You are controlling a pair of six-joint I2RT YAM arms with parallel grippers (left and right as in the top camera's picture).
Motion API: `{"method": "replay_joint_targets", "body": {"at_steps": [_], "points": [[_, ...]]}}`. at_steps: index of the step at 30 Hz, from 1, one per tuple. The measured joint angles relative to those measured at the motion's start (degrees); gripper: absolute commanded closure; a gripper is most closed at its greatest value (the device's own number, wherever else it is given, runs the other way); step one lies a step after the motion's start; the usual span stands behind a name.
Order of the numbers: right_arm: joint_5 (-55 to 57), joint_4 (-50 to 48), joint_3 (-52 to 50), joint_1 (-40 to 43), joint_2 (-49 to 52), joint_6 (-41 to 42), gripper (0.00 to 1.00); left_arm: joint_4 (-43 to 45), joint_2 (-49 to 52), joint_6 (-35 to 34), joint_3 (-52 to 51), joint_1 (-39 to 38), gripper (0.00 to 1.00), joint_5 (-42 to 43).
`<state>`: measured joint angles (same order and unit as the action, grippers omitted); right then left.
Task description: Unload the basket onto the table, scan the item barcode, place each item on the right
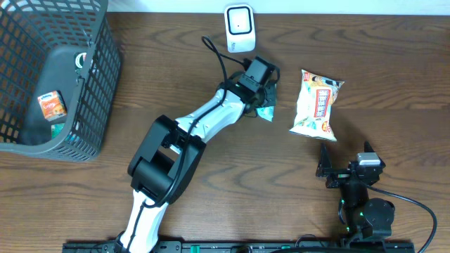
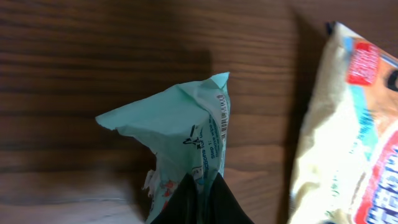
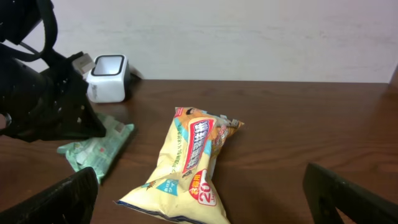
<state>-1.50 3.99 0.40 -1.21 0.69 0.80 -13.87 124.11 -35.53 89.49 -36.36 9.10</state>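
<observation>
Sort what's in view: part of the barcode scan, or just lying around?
In the job: left gripper, shut on the mint-green packet; white scanner.
Lying about: yellow snack bag; grey basket with an orange box inside; right gripper, open, empty.

The packet (image 1: pixel 266 112) is held before the scanner (image 1: pixel 239 28), left of the snack bag (image 1: pixel 316 104)

White-and-black left arm (image 1: pixel 211 116), black cable (image 1: pixel 223 62), black right hand (image 1: pixel 344 165)
</observation>
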Motion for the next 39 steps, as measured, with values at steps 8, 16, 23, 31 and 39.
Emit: {"method": "replay_joint_targets", "body": {"at_steps": [8, 16, 23, 31, 39], "points": [[0.02, 0.0, 0.0, 0.0, 0.0, 0.0, 0.01, -0.92, -0.02, -0.02, 0.0, -0.15, 0.92, 1.36], [0.02, 0.02, 0.0, 0.02, 0.0, 0.0, 0.01, 1.16, -0.31, -0.68, 0.0, -0.24, 0.92, 9.01], [0.0, 0.02, 0.0, 0.0, 0.0, 0.0, 0.01, 1.22, -1.46, -2.6, 0.0, -0.24, 0.57, 13.7], [0.0, 0.0, 0.0, 0.0, 0.0, 0.0, 0.01, 2.51, -2.49, -3.28, 0.0, 0.61, 0.56, 19.3], [0.0, 0.0, 0.0, 0.0, 0.0, 0.0, 0.01, 2.4, -12.26, 2.97, 0.0, 6.67, 0.44, 21.03]]}}
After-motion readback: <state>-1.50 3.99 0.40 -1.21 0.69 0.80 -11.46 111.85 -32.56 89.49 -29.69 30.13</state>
